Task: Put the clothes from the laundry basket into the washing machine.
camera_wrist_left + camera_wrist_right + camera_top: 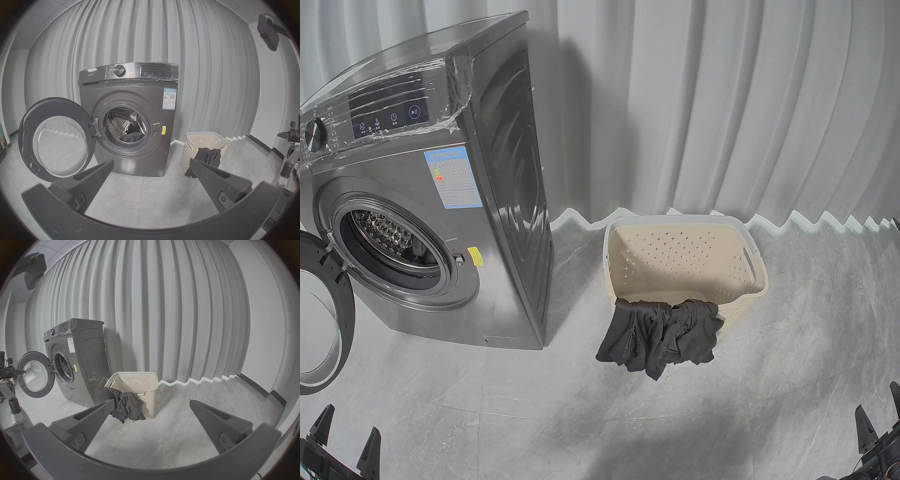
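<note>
While over basket [675,219] rim — dark clothes [659,334]

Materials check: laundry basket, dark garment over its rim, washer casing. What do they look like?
Laundry basket: likely moulded plastic, matte cream, with star-shaped perforations and a handle slot.
Dark garment: soft thin fabric, matte charcoal, hanging in limp folds; fibre unclear.
Washing machine casing: probably painted sheet metal, grey satin sheen, pressed ribs on the side panel.

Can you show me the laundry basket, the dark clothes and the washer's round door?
laundry basket [681,256]: head view, inside of its back wall.
dark clothes [659,334]: head view, middle of the draped bunch.
washer door [59,143]: left wrist view, its glass window.
</note>
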### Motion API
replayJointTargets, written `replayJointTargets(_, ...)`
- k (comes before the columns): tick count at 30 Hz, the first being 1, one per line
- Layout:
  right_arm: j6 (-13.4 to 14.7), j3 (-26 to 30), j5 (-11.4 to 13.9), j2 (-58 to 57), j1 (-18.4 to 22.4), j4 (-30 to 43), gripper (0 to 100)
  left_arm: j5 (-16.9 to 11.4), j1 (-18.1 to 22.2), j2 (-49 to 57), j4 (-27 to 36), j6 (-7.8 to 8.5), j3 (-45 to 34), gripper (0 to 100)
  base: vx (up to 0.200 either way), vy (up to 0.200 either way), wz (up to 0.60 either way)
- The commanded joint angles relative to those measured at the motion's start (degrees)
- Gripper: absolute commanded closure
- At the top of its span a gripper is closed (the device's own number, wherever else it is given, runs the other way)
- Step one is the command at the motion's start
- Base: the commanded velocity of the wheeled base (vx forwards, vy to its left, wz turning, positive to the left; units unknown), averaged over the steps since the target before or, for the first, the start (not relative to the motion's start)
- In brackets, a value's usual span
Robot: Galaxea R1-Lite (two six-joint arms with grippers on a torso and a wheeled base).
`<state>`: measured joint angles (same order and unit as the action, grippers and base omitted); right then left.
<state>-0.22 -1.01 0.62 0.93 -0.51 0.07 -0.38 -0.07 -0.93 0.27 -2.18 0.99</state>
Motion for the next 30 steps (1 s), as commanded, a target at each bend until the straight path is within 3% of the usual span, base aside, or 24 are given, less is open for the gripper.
replayJointTargets(1,-0.04,0.92,0.08,-0.93,-0.02,0.01,0,0.03,-0.01,0.93,-0.09,-0.10,-0.81,0,0.000,0.000,0.00)
replayJointTargets(8,0.04,0.92,0.08,-0.93,0.07,0.01,0,-0.06,-0.01,0.93,0.00,-0.10,-0.81,0,0.171,0.000,0.00)
replayJointTargets(17,0.13,0.92,-0.01,-0.93,-0.02,0.01,0,0.03,-0.01,0.93,0.00,-0.10,-0.81,0,0.000,0.000,0.00)
replayJointTargets(26,1.36,0.92,-1.94,-0.93,0.07,-0.07,0,0.03,-0.01,0.93,0.00,-0.10,-0.81,0,0.000,-0.200,0.00)
replayJointTargets(30,0.92,-0.48,-1.68,-0.93,0.07,-2.01,0,0.03,-0.01,0.93,-0.09,-0.10,-0.81,0,0.000,0.000,0.00)
